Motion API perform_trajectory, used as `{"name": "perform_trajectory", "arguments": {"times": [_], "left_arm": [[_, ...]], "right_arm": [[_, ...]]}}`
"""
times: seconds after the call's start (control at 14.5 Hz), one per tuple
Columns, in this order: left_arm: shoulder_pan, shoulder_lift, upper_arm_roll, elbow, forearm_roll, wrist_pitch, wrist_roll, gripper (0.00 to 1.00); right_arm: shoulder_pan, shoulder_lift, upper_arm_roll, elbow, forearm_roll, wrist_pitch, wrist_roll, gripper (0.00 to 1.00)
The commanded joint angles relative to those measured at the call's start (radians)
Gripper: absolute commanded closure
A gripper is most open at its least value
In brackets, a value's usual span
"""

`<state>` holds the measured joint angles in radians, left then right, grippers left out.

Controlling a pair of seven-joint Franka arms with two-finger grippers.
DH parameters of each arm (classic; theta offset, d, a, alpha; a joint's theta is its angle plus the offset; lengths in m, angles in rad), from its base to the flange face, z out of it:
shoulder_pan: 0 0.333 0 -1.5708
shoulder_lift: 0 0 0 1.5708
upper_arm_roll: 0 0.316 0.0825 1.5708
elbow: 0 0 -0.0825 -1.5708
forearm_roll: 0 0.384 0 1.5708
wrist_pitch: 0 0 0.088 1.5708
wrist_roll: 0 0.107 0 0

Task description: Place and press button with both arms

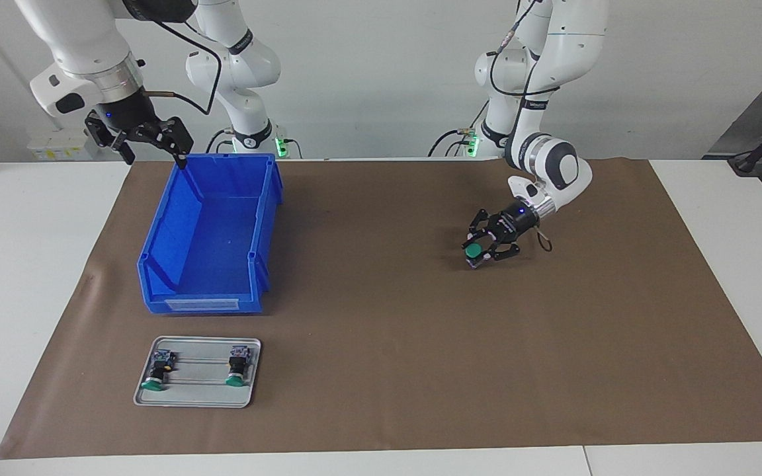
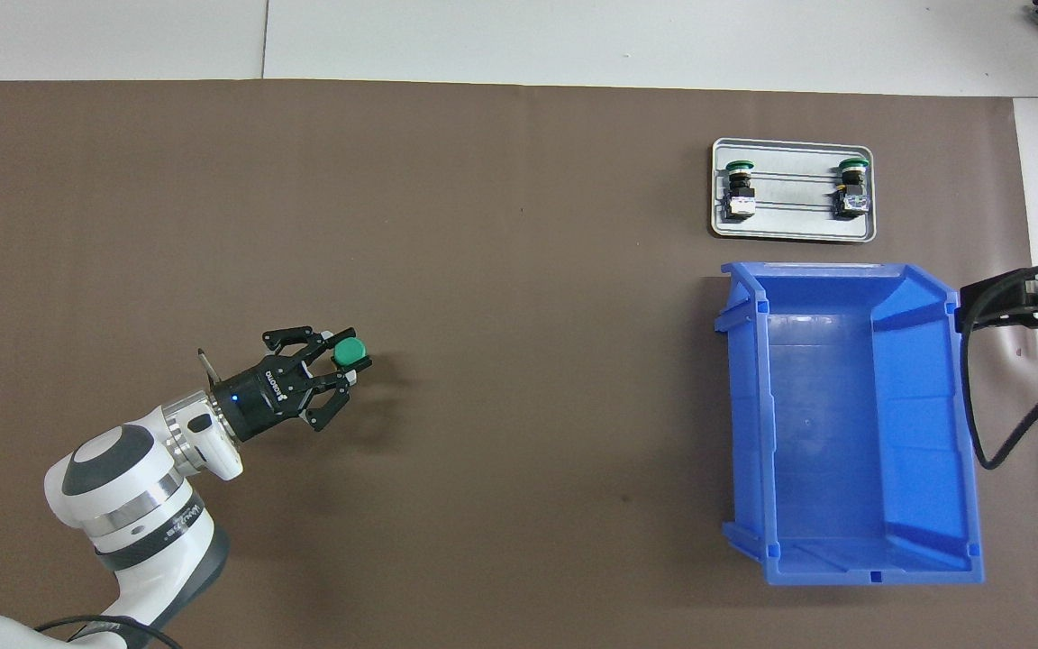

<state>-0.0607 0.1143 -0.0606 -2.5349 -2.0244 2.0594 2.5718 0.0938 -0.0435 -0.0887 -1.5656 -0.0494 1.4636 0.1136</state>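
My left gripper (image 1: pixel 478 254) is shut on a button (image 1: pixel 473 250) with a green cap, held low over the brown mat toward the left arm's end; I cannot tell whether it touches the mat. From overhead the held button (image 2: pixel 350 351) sits between the fingers of the left gripper (image 2: pixel 348 363). Two more buttons (image 1: pixel 156 371) (image 1: pixel 237 368) lie on a grey tray (image 1: pixel 197 390). My right gripper (image 1: pixel 156 153) hangs open and holds nothing, high up by the blue bin's right side, toward its tray end, as seen from overhead.
A blue bin (image 1: pixel 263 218), nothing in it, stands at the right arm's end of the mat. The grey tray (image 2: pixel 794 231) lies just farther from the robots than the bin (image 2: pixel 959 433). Brown mat (image 1: pixel 381 344) covers most of the table.
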Motion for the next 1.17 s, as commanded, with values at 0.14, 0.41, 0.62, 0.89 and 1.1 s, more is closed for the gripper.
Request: {"name": "perform_trajectory", "arguments": {"times": [0.14, 0.41, 0.62, 0.89, 1.1], "left_arm": [[-0.005, 0.03, -0.005, -0.041, -0.194, -0.14, 0.126, 1.0], [-0.007, 0.172, -0.004, -0.038, -0.25, -0.319, 0.273, 1.0], [-0.007, 0.169, -0.007, -0.036, -0.251, -0.312, 0.274, 1.0], [-0.008, 0.168, -0.008, -0.031, -0.252, -0.311, 0.227, 1.0], [-0.021, 0.162, -0.007, -0.028, -0.251, -0.305, 0.157, 0.61]], "right_arm": [[-0.011, -0.032, 0.004, -0.04, 0.034, 0.018, -0.026, 0.0], [-0.013, -0.038, 0.004, -0.051, 0.034, 0.018, -0.028, 0.0], [-0.013, -0.038, 0.004, -0.051, 0.034, 0.02, -0.028, 0.0], [-0.013, -0.05, 0.004, -0.076, 0.034, 0.02, -0.028, 0.0], [-0.013, -0.052, 0.004, -0.077, 0.034, 0.02, -0.038, 0.0]]}}
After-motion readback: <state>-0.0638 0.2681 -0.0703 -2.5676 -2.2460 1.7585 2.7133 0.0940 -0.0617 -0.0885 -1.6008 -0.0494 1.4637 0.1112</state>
